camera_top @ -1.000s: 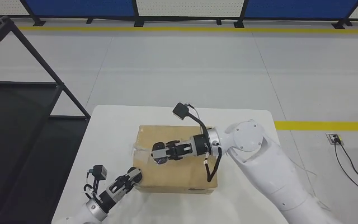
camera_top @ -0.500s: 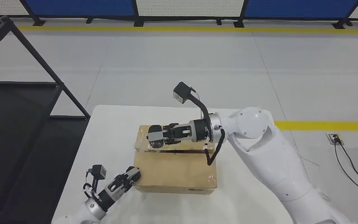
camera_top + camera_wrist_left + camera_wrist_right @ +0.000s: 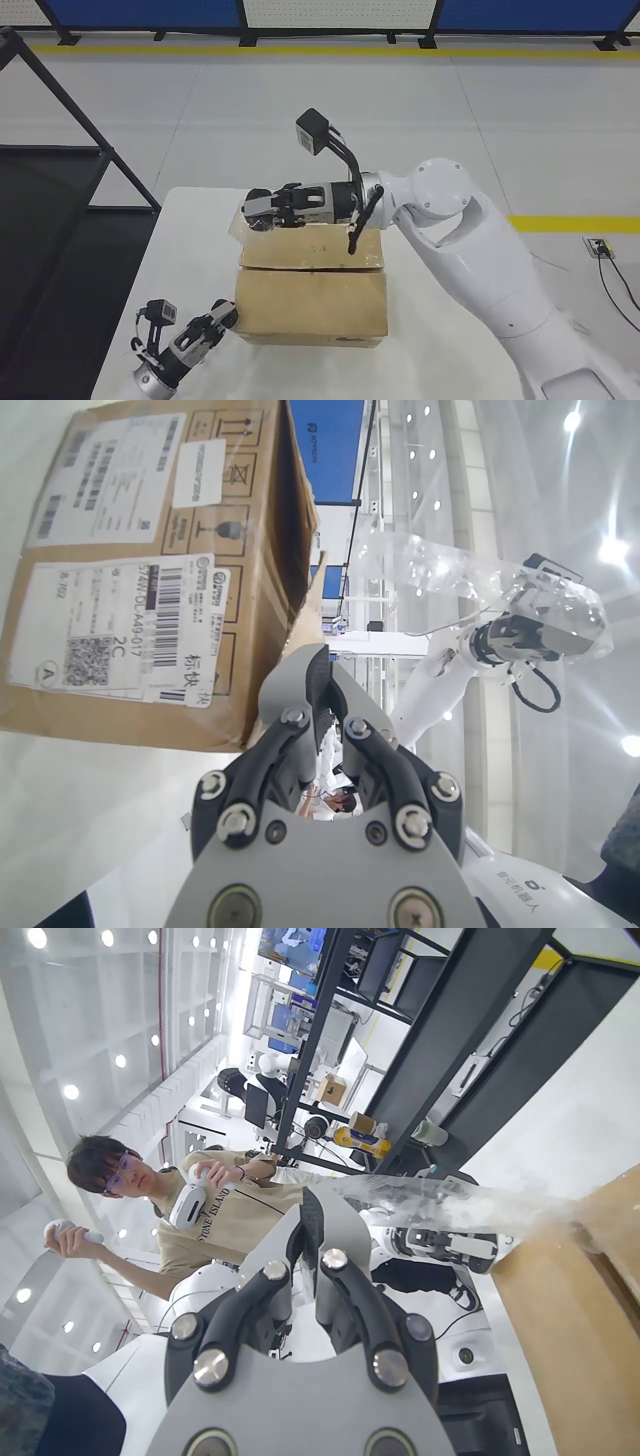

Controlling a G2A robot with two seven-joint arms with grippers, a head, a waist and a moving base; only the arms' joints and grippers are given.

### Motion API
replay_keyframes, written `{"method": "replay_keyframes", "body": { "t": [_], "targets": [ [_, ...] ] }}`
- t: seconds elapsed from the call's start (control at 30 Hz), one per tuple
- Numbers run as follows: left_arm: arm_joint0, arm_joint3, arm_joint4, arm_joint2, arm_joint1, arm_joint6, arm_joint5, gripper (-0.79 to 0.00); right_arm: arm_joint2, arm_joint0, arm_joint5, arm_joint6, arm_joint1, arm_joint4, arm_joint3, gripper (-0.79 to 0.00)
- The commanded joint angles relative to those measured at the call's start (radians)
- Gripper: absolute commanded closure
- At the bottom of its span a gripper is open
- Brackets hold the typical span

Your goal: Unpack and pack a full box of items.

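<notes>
Right tool (image 3: 250, 208) clamps a strip of clear tape (image 3: 440, 1208) that runs taut to the cardboard box (image 3: 312, 300). Left tool (image 3: 324, 670), fingers closed together, sits just beside the box's corner.

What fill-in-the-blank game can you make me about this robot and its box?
1. The right tool is shut on a clear strip of ____ that stretches to the cardboard box.
2. The box sits on a ____ table.
3. The left tool, beside the box with nothing in it, is ____ (open or shut).

Missing words: tape, white, shut.
</notes>
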Motion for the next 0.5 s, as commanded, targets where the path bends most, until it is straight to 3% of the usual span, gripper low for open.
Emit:
{"method": "replay_keyframes", "body": {
  "t": [0.0,0.27,0.47],
  "targets": [
    [0.016,-0.011,-0.014,-0.013,0.0,0.005,-0.018,0.0,0.0,0.001,0.003,0.0,0.0,-0.001,0.0,0.0],
    [0.087,-0.017,-0.115,-0.113,0.0,0.033,-0.08,0.0,0.0,0.001,0.003,0.0,0.0,-0.001,0.0,0.0],
    [0.063,0.045,-0.157,-0.153,0.004,0.037,-0.042,0.0,-0.006,-0.03,0.018,-0.052,-0.005,0.015,-0.005,0.0]
  ]
}}
